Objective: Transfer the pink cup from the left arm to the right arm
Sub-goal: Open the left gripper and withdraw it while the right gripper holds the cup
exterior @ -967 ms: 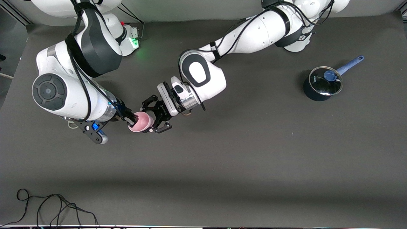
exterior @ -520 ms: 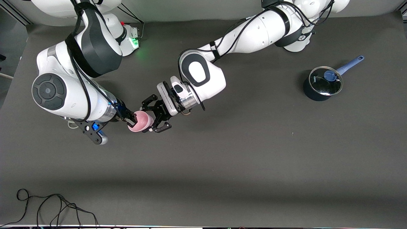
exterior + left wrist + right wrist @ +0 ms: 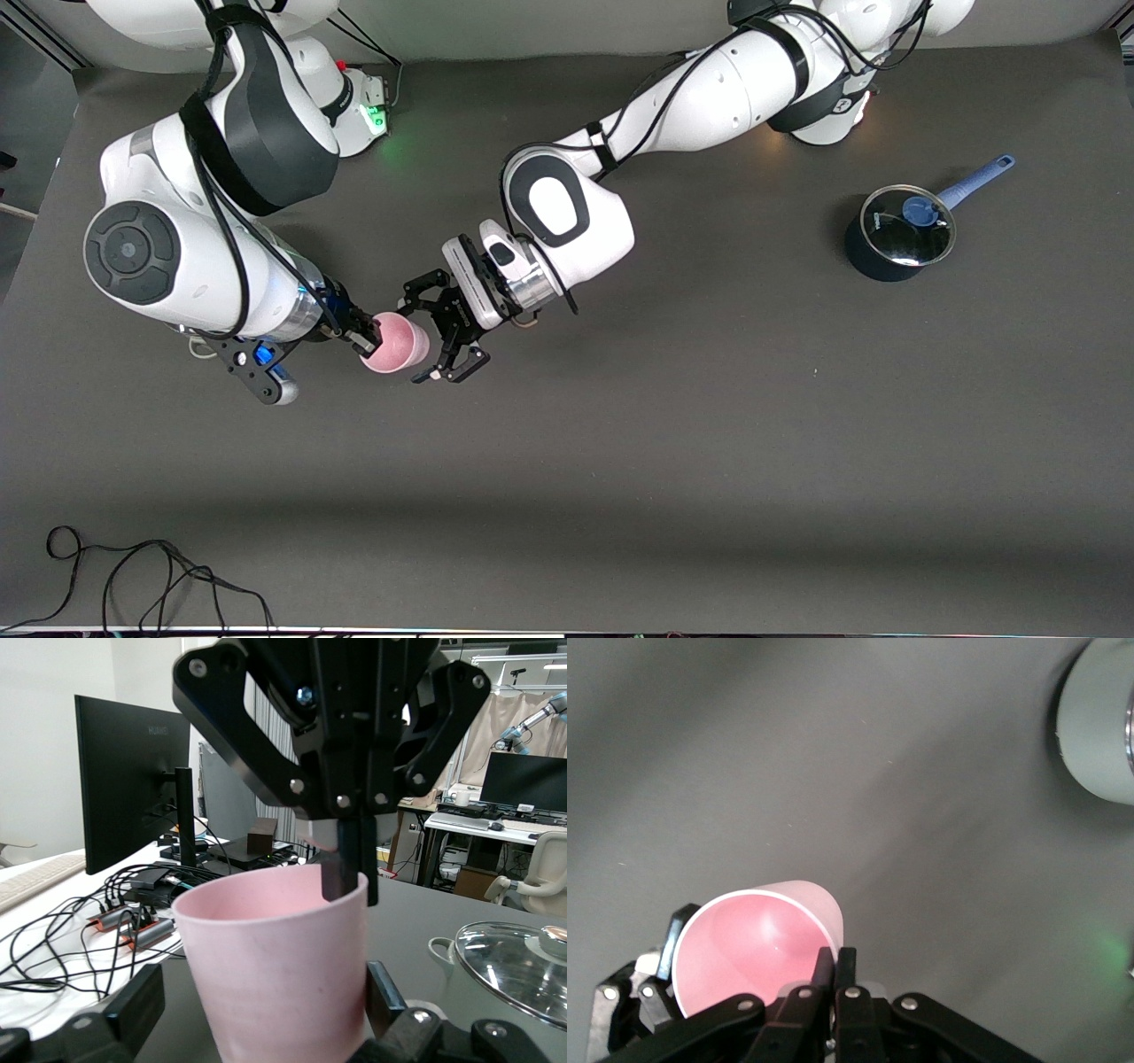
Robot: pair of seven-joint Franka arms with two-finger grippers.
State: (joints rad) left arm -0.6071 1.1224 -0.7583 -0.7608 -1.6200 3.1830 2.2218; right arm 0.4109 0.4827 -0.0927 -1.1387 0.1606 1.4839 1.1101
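Observation:
The pink cup [image 3: 396, 344] is held in the air over the table, toward the right arm's end. My right gripper [image 3: 367, 336] is shut on its rim, one finger inside and one outside, as the right wrist view shows [image 3: 835, 962]. My left gripper [image 3: 415, 342] is open, with a finger on each side of the cup's lower body. In the left wrist view the cup [image 3: 275, 966] stands between the left fingers [image 3: 135, 1008] with a gap on the left side only, and the right gripper [image 3: 347, 875] pinches the rim from above.
A dark pot [image 3: 895, 236] with a glass lid and a blue handle stands at the left arm's end of the table. A black cable [image 3: 133, 576] lies along the table edge nearest the front camera.
My left gripper has drawn back a little from the cup toward the left arm's end. The cup is now held in the right gripper, shifted only slightly.

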